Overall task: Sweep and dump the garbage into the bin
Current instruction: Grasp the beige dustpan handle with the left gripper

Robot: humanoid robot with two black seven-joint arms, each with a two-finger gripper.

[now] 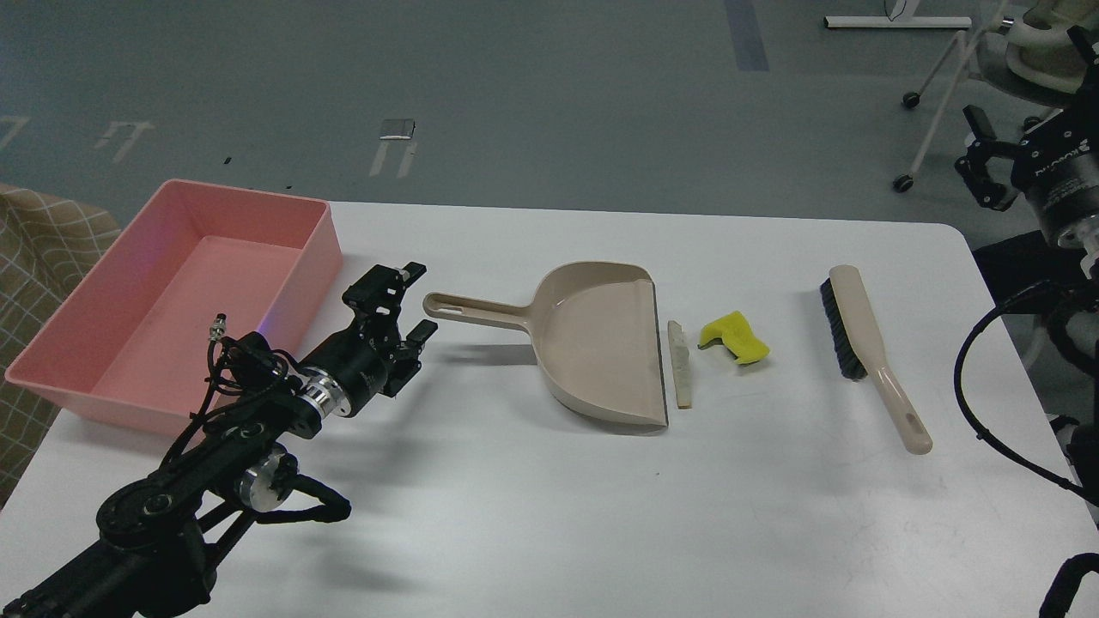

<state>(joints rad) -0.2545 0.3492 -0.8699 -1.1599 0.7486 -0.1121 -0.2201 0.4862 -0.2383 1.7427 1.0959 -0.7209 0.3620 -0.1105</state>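
Legible text: none. White lettering on the black housing of the right arm (1058, 163), upper right of the head view, set sideways; characters too small and skewed to read with confidence. Pale painted marks on the grey floor (129, 137) beyond the tabletop (515, 515); not readable as letters or numbers. No label or brand readable on anything lying on the tabletop.
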